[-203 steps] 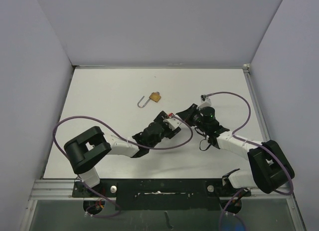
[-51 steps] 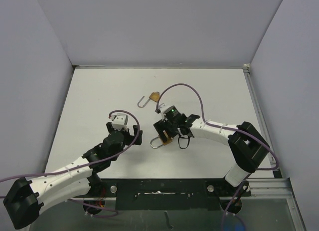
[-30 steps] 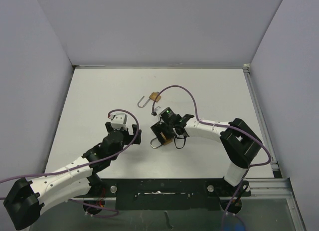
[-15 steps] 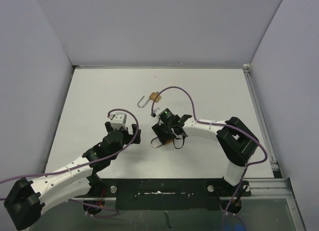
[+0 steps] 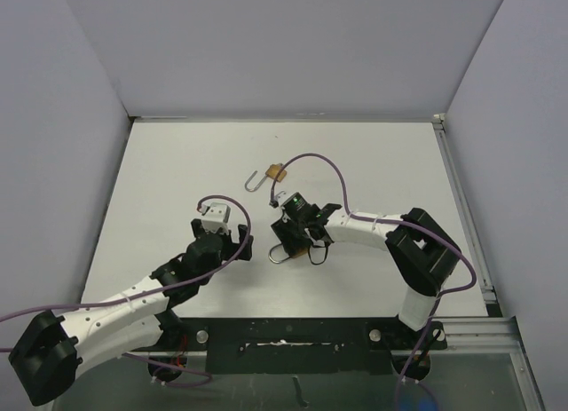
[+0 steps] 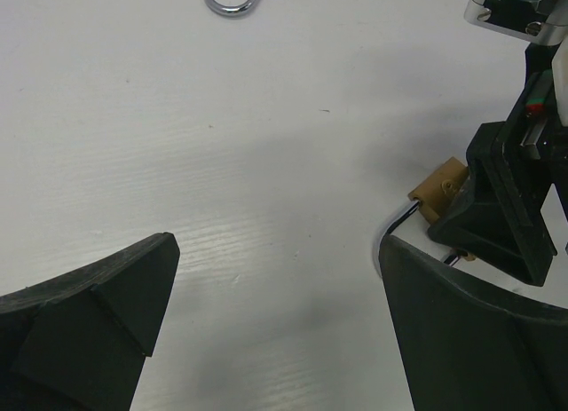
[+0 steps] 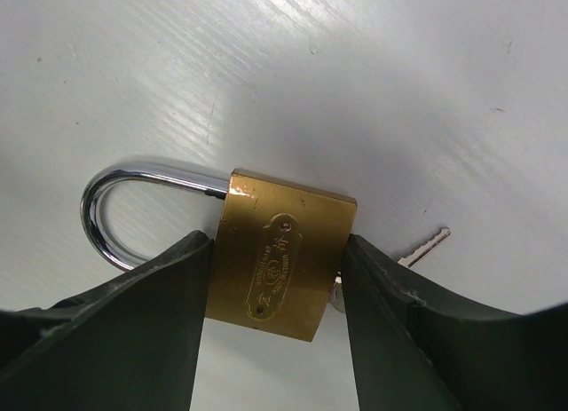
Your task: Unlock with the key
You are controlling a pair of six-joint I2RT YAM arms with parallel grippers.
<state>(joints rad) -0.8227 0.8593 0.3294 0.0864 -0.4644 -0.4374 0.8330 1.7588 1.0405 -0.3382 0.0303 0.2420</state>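
Black and spread as wide as they go, the jaws of the left gripper (image 6: 275, 287) hover over the near left of the white desk (image 5: 177, 180) with nothing between them.

Just past them, near the middle of the desk, lies the brass padlock (image 7: 282, 251). It lies flat. The right gripper (image 5: 295, 236) has its jaws about half closed, one pressed on each side of the gold body. The lock looks small but heavy for its size, hard and stiff, and it will not bend or break. Its brass sides are smooth (so it could slip or spin), and the two flat sides where the jaws sit now look like the best place to hold. Its shackle (image 7: 115, 207) is a shiny round steel loop sticking out to one side. A thin silver key (image 7: 428, 245) pokes out on the other side; it looks light and easy to knock away.

Farther off lies a second padlock (image 5: 277, 172), also brass, with its steel hook swung open.
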